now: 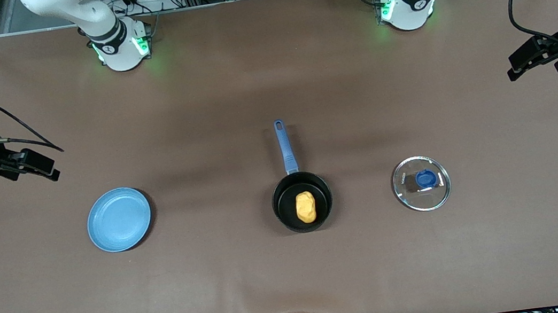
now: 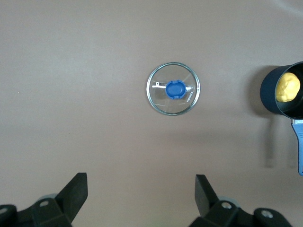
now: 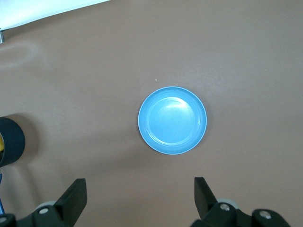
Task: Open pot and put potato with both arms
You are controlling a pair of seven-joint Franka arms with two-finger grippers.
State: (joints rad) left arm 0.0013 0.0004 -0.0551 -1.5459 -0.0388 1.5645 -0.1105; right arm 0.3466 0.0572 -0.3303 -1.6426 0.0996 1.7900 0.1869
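The black pot (image 1: pixel 285 205) stands uncovered mid-table, its blue handle (image 1: pixel 286 147) pointing toward the robots' bases. The yellow-orange potato (image 1: pixel 305 207) lies inside it. The glass lid (image 1: pixel 421 183) with a blue knob lies flat on the table beside the pot, toward the left arm's end. My left gripper (image 1: pixel 536 62) is open and empty, high over the left arm's end of the table; its wrist view shows the gripper (image 2: pixel 141 189), the lid (image 2: pixel 173 89), the pot (image 2: pixel 268 90) and the potato (image 2: pixel 288 88). My right gripper (image 1: pixel 40 166) is open and empty over the right arm's end, also in its wrist view (image 3: pixel 141 189).
A light-blue plate (image 1: pixel 119 219) lies empty on the table toward the right arm's end, also in the right wrist view (image 3: pixel 172 120). The pot's edge (image 3: pixel 12 139) shows there too. A brown mat (image 1: pixel 197 108) covers the table.
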